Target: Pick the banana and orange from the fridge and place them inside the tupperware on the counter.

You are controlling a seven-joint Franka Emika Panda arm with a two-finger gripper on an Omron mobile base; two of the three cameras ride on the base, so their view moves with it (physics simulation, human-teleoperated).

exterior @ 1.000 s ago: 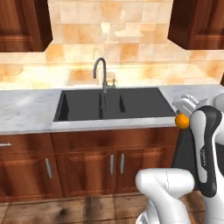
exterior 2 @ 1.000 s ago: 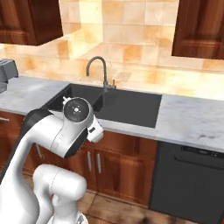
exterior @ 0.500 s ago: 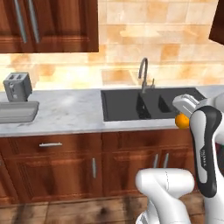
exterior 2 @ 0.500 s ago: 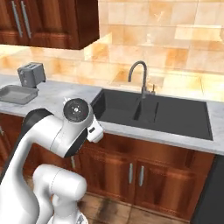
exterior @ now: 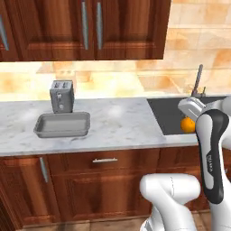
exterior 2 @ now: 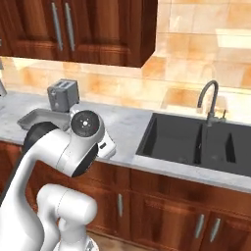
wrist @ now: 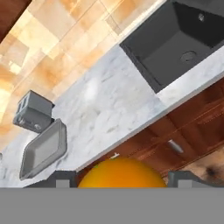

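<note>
My gripper (exterior: 189,118) is shut on the orange (exterior: 187,124), a small bright round fruit, held in front of the counter. In the hand view the orange (wrist: 122,173) sits between the two dark fingertips (wrist: 61,179) at the bottom. The tupperware (exterior: 62,124), a shallow grey tray, lies on the marble counter (exterior: 119,124) far to the left of my gripper, with nothing in it. It shows again as the tupperware (wrist: 43,149) in the hand view and, partly behind my arm, as the tupperware (exterior 2: 35,118). The banana and the fridge are out of view.
A silver toaster (exterior: 61,95) stands just behind the tray against the tiled wall. The black double sink (exterior 2: 196,142) with its faucet (exterior 2: 210,100) lies to the right. Dark wooden cabinets hang above and stand below the counter.
The whole scene has shifted right in both base views as the base drove left along the counter. The toaster and tupperware have moved closer to centre. The orange stays held.
</note>
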